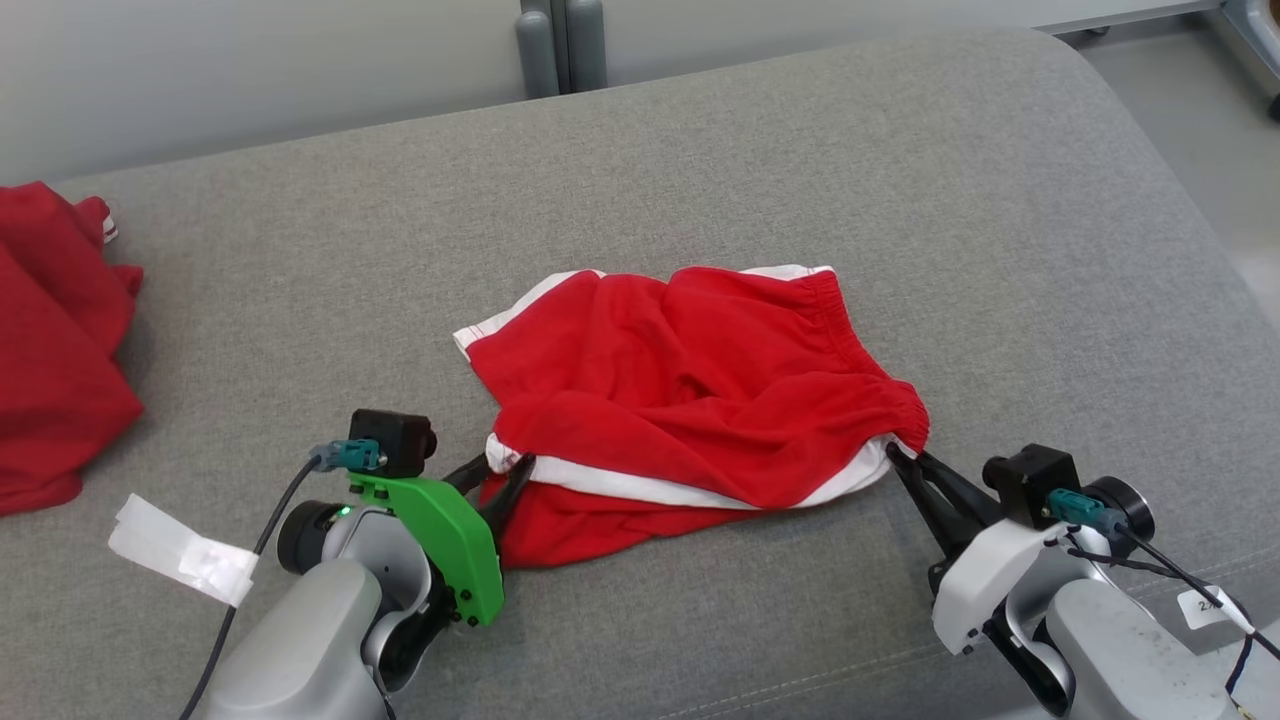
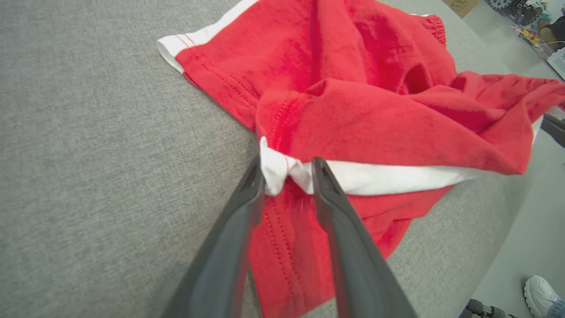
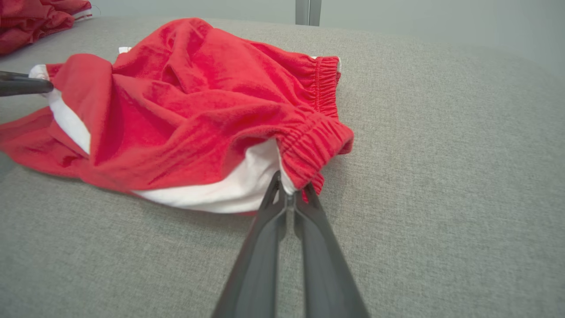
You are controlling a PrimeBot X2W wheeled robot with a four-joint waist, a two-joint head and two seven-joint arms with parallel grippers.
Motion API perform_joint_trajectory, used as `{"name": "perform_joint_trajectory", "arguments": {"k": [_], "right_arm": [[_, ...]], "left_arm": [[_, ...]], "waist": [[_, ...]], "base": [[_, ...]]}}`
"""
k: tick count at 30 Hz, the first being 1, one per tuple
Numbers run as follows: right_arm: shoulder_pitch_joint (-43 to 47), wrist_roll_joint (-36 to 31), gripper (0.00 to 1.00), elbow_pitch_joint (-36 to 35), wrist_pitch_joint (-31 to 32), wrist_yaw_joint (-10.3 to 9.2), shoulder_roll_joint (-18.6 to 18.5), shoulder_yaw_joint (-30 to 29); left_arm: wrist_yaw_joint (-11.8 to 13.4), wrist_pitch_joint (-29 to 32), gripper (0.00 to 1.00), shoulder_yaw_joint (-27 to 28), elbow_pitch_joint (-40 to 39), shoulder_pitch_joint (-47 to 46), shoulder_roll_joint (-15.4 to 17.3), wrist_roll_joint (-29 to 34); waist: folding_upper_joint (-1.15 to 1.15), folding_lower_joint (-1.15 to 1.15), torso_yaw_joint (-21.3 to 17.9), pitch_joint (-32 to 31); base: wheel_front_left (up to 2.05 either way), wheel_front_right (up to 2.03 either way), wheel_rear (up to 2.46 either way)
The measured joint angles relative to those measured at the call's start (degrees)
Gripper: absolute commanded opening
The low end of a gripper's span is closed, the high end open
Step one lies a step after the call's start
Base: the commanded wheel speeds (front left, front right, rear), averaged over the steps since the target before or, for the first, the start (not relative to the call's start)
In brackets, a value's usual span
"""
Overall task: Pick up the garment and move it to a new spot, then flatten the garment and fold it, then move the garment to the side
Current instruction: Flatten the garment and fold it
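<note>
On grey woven cushion (image 1: 760, 160), near front edge: red garment (image 1: 690, 390), crumpled. Right end effector (image 1: 900, 458) clamped on its waistband corner; left end effector (image 1: 500, 478) half-spread around white hem. Behind, pale wall (image 1: 250, 60).

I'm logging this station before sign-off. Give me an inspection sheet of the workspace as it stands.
Surface: grey fabric cushion, no stains seen.
Job's things: red and white shorts, crumpled mid-surface.
Clutter: second red garment at the left edge; white tape on the left arm's cable.
Grippers: left gripper straddles the white hem corner, fingers apart; right gripper shut on the waistband corner.
Cables: black leads on both wrists, untangled.
Surroundings: pale wall behind; a shoe on the floor.
</note>
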Motion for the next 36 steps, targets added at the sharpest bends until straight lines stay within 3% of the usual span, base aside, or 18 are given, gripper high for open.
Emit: {"name": "perform_joint_trajectory", "arguments": {"k": [6, 8, 20, 30, 36], "right_arm": [[0.0, 0.0, 0.00, -0.1, 0.0, 0.00, 0.0, 0.2], [-0.1, 0.1, 0.00, -0.4, 0.0, 0.00, 0.0, 0.1], [-2.0, 8.5, 0.00, -9.3, -0.1, 0.00, 2.7, -6.1], [-2.2, 14.4, 0.00, -15.1, -0.1, 0.00, -0.9, -2.4], [-2.1, 24.4, 0.00, -24.2, 2.6, -0.01, -3.6, -1.0]], "left_arm": [[0.0, -1.6, 0.08, -0.5, -0.2, -0.2, -0.3, -0.2], [0.0, -2.7, 0.00, -0.3, -0.5, -0.2, -0.4, -0.7], [0.0, -14.1, 0.00, 5.9, -10.0, 0.0, -1.6, -8.3], [0.0, -16.5, 0.00, 13.0, -20.3, 3.4, -1.1, -13.8], [0.0, -16.5, 0.00, 16.8, -27.3, 7.1, -0.1, -13.9]], "waist": [[0.00, 0.00, 0.2, -0.2], [0.00, 0.00, 0.3, -0.3], [0.00, 0.00, 0.7, -1.7], [0.00, 0.00, 2.0, -4.7], [0.00, 0.00, 2.9, -6.9]], "base": [[0.00, 0.00, 0.00], [0.00, 0.00, 0.00], [0.00, 0.00, 0.00], [0.00, 0.00, 0.00], [0.00, 0.00, 0.00]]}}
